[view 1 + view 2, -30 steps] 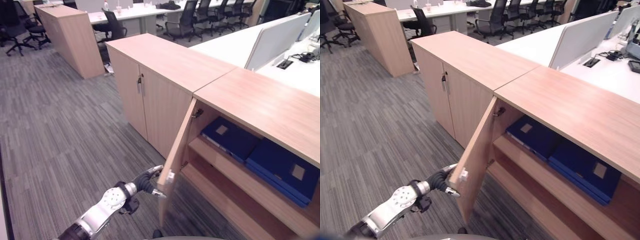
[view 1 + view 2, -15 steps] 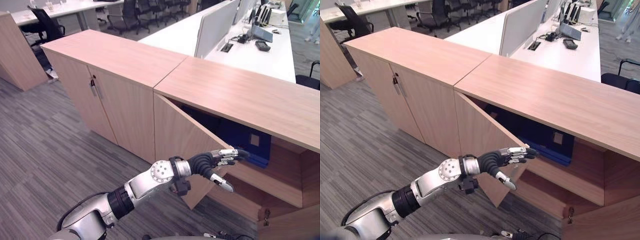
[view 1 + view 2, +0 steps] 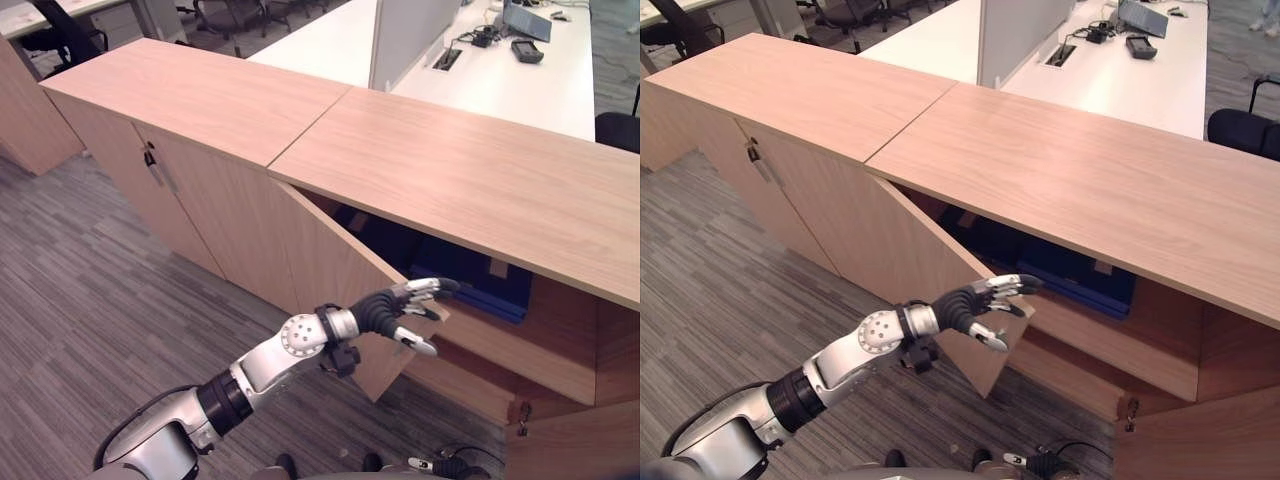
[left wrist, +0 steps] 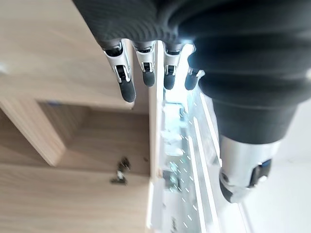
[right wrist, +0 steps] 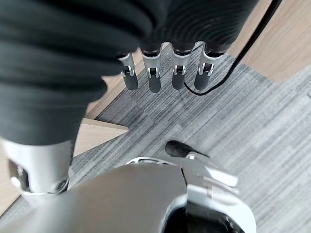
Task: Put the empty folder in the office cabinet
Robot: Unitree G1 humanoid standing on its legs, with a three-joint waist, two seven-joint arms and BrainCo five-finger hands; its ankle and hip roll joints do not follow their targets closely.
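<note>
Folders [image 3: 470,285] lie shelved (left hand's [image 3: 405,305] straight fingers [image 3: 432,287] touch door [image 3: 330,290]).

cabinet [image 3: 470,185]: you've got light wood grain, top + doors alike
door [image 3: 335,270]: same pale wood, w/ a small white tab at its edge
folders [image 3: 480,285]: dark navy, pale label patch
floor [image 3: 90,280]: grey carpet, streaky stripe pattern
bench [image 3: 480,75]: white top, white divider
left hand [image 3: 405,305]: black ribbed cover, silver fingers [image 4: 127,82] w/ dark tips
right hand [image 5: 160,29]: same colours
</note>
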